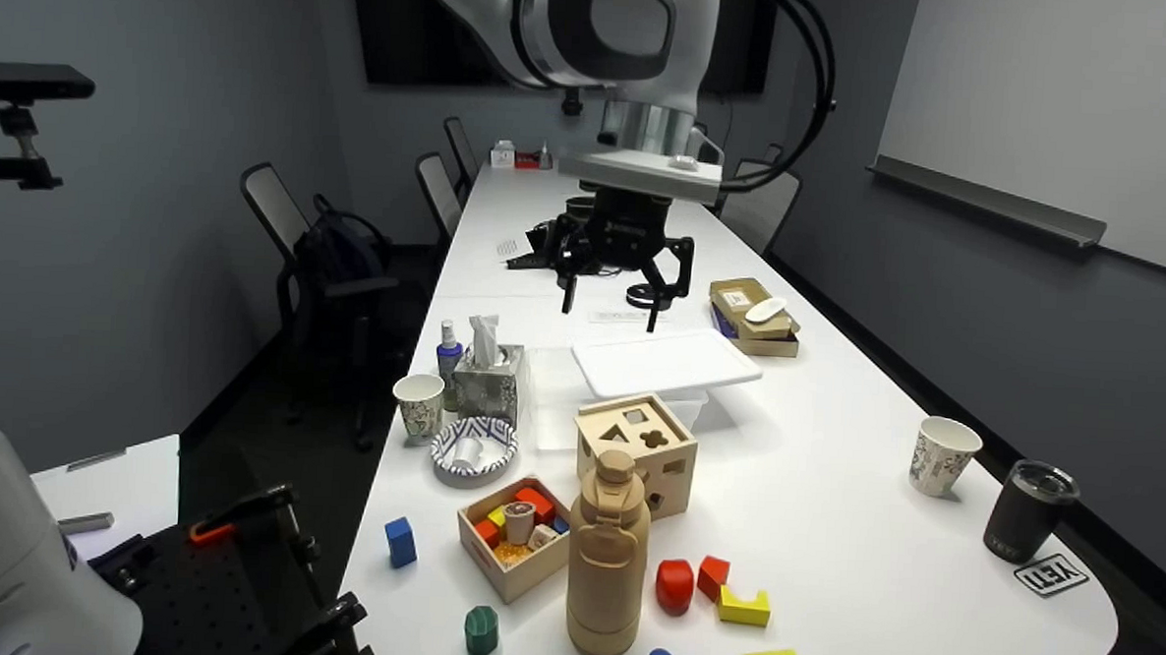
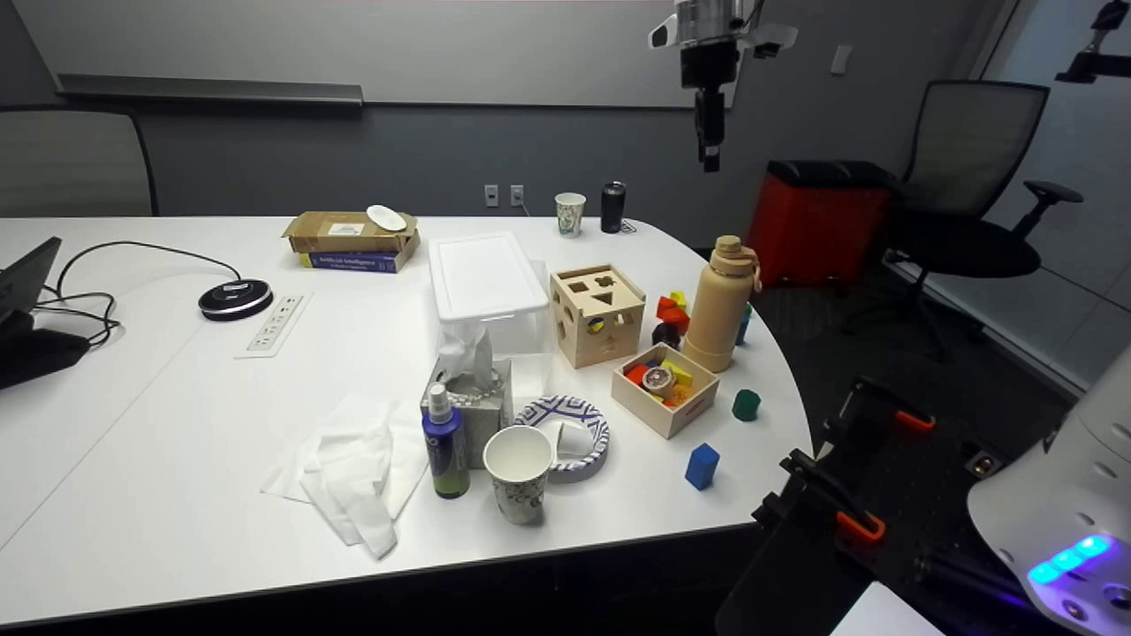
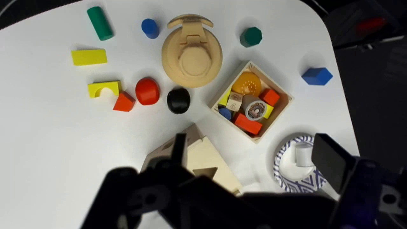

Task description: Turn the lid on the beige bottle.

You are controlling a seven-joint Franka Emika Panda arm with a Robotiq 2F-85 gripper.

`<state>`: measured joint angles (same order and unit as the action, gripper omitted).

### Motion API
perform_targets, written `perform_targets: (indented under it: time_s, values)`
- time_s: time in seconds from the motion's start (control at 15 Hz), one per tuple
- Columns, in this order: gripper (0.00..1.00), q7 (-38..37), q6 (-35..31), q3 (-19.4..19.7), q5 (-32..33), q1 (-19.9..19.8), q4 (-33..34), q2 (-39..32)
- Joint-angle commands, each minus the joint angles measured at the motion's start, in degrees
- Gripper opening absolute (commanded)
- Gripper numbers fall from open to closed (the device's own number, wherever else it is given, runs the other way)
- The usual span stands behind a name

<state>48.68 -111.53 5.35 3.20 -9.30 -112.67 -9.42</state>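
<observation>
Guessing we're pre-grasp, gripper (image 1: 609,319) spread wide and empty, so next we'd center over the lid (image 3: 195,61), wrist view's upper middle.

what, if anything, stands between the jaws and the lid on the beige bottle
Nothing visible. The open jaws hang above the table; the wrist view shows the lid uncovered. The wooden shape-sorter cube near the beige bottle tops out lower than the lid.
</observation>
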Motion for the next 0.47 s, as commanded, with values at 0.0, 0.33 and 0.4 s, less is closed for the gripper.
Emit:
perform_targets:
  time_s: [0.0, 0.33, 0.4]
  values:
    - [1.00, -8.0, -0.6, 0.7, -3.2, -0.1, -1.4, 5.0]
    - [1.00, -19.8, -3.9, 1.4, -2.5, 0.3, -2.9, 7.8]
    - [1.00, -21.2, -4.3, 1.4, -2.4, 0.3, -3.1, 8.0]
